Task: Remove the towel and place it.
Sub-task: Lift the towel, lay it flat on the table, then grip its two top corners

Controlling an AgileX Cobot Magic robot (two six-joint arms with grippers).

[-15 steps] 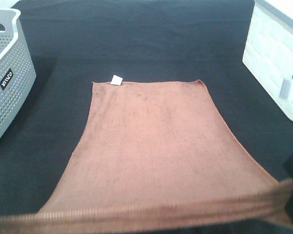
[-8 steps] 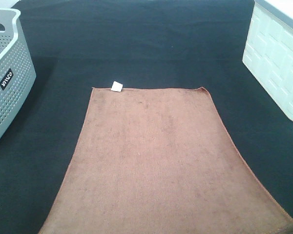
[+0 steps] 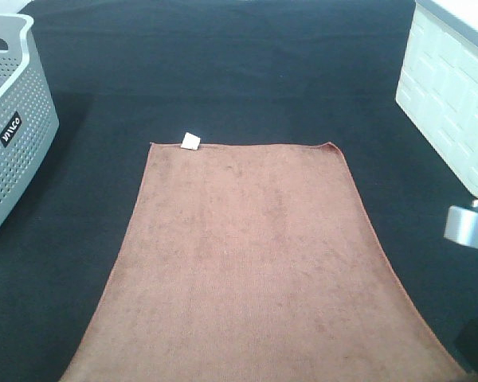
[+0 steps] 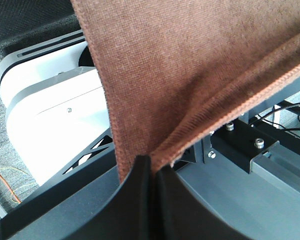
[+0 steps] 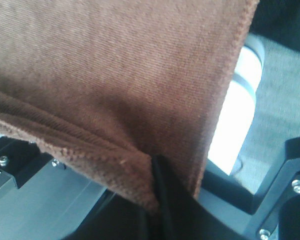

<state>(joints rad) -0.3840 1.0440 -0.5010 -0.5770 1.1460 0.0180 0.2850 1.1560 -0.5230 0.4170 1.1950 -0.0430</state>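
Observation:
The reddish-brown towel [image 3: 255, 263] lies flat on the black tabletop, its far edge across the middle and its near edge past the bottom of the exterior view. A small white tag [image 3: 190, 141] sits at its far left corner. In the left wrist view my left gripper [image 4: 152, 169] is shut on a hemmed near corner of the towel [image 4: 190, 75], which hangs up and away from the jaws. In the right wrist view my right gripper [image 5: 159, 172] is shut on the other hemmed corner of the towel [image 5: 115, 75]. Both grippers are below the exterior view.
A grey perforated basket [image 3: 12, 127] stands at the left edge of the table. A white panelled box [image 3: 454, 87] stands at the right. A grey part of the right arm [image 3: 468, 226] shows at the right edge, beside the towel.
The towel slid toward the near side: its far edge and tag moved closer, and its lifted near hem went out of the bottom of the view. A grey right-arm part at the right edge moved closer.

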